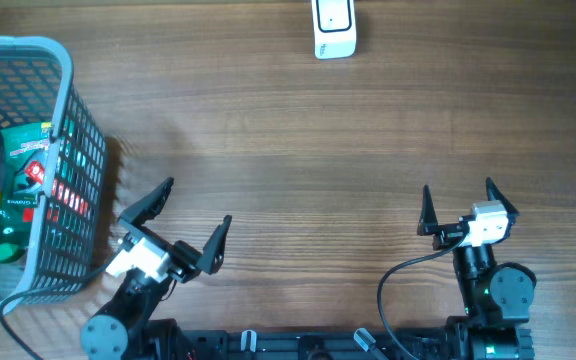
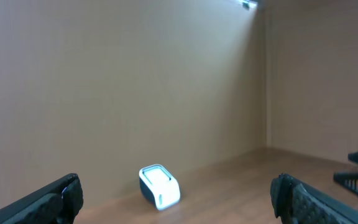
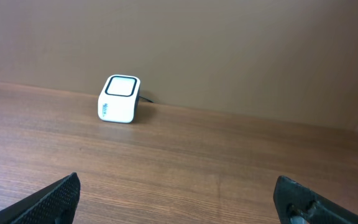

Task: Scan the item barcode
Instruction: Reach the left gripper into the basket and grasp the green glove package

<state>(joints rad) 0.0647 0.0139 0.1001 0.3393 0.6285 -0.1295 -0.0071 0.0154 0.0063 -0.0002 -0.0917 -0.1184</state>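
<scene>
overhead, you have the left end effector point(image 1: 197, 202) and right end effector point(image 1: 458, 187) both spread wide and empty by the near edge of the worktop point(image 1: 268, 130). the green packet point(image 1: 23, 165) lies in the basket point(image 1: 66, 90) at the left edge, and the scanner point(image 1: 334, 30) stands at the far edge. left wrist: the scanner point(image 2: 160, 185) is ahead, well apart. right wrist: the scanner point(image 3: 119, 98) is likewise well apart.
</scene>
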